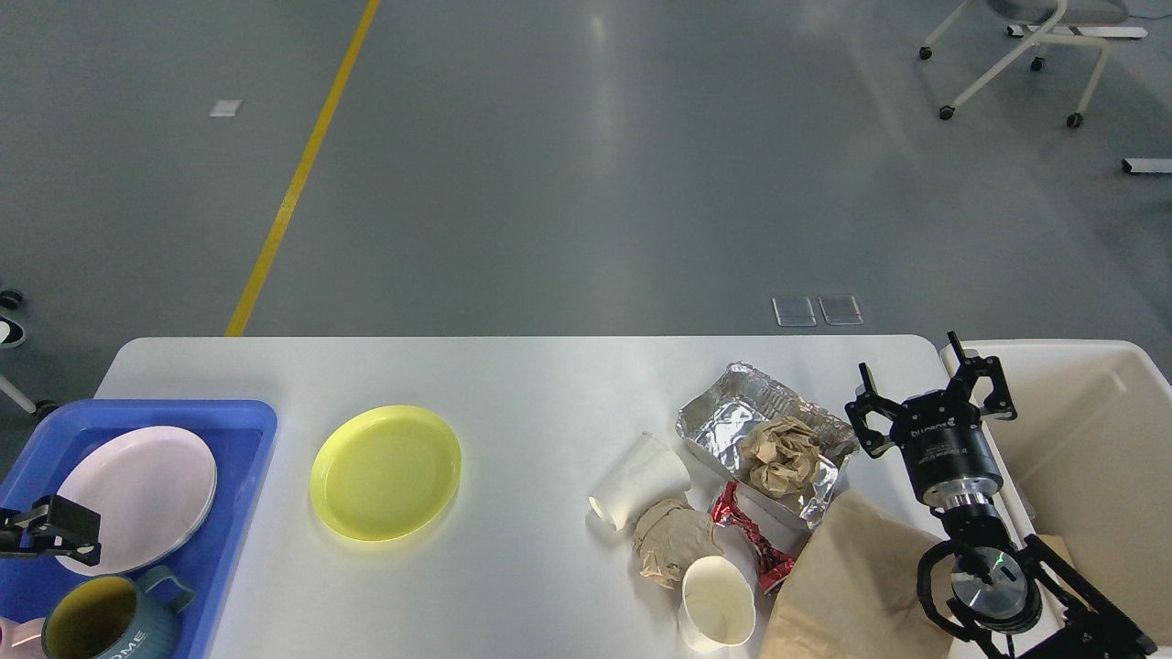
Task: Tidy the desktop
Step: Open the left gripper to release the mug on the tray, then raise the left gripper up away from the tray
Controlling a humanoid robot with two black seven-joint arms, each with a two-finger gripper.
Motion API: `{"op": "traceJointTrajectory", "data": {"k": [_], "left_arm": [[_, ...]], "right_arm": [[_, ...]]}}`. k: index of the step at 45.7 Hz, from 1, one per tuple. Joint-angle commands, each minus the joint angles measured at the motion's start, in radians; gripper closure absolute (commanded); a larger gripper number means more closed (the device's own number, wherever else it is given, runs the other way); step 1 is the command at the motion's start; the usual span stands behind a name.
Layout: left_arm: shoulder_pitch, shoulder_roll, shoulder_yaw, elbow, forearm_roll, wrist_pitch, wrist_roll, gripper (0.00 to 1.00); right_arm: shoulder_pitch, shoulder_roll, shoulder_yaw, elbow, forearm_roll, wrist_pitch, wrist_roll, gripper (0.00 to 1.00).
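The white desktop (549,384) carries a yellow plate (385,471) left of centre and a heap of litter at the right: a foil container (732,416) holding crumpled brown paper (780,453), a tipped paper cup (641,480), another brown paper wad (673,540), a red wrapper (751,535), an upright paper cup (719,604) and a brown paper bag (851,586). My right gripper (929,394) stands open and empty beside the foil container. My left gripper (64,535) hovers open over the blue tray, just above a blue-grey mug (101,622).
The blue tray (247,430) at the desktop's left end holds a pale plate (137,494) and the mug. A cream bin (1090,458) stands off the right edge. Grey floor with a yellow line (293,183) lies beyond; a wheeled chair (1016,55) is far right.
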Motion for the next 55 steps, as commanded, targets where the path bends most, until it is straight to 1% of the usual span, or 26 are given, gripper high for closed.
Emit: {"op": "traceJointTrajectory", "data": {"k": [1,7,12,15,23,26,35,40,44,55], "left_arm": [[-0.137,-0.082,0.097,-0.005,-0.088,-0.062,0.003,0.04],[-0.297,-0.182,0.163,-0.039,-0.180,-0.105,0.004,0.04],[-0.438,-0.285,0.202,-0.062,-0.278,-0.108,0.012,0.04],[-0.510,-0.325,0.200,-0.100,-0.320,-0.110,0.047,0.04],[-0.712,-0.452,0.200,-0.237,-0.496,-0.105,0.172,0.04],[-0.771,-0.474,0.191,-0.286,-0.538,-0.105,0.201,0.04],[-0.946,-0.557,0.180,-0.454,-0.634,-0.105,0.205,0.04],[-1.022,-0.577,0.180,-0.530,-0.683,-0.107,0.205,0.04],[-1.029,-0.593,0.179,-0.547,-0.710,-0.108,0.205,0.04],[-0.972,-0.606,0.179,-0.539,-0.717,-0.096,0.204,0.04]], "right_arm": [[0.000,0.000,0.000,0.000,0.001,0.000,0.000,0.00],[0.000,0.000,0.000,0.000,0.000,0.000,0.000,0.00],[0.000,0.000,0.000,0.000,0.000,0.000,-0.001,0.00],[0.000,0.000,0.000,0.000,0.001,0.000,0.000,0.00],[0.001,0.000,0.000,0.000,0.001,0.000,0.000,0.00],[0.000,0.000,0.000,-0.002,0.000,0.000,0.000,0.00],[0.000,0.000,0.000,-0.002,0.001,0.000,0.000,0.00],[0.000,0.000,0.000,-0.002,0.000,0.000,0.000,0.00],[0.000,0.000,0.000,-0.002,0.000,0.000,0.000,0.00],[0.001,0.000,0.000,-0.002,0.000,0.000,0.000,0.00]]}}
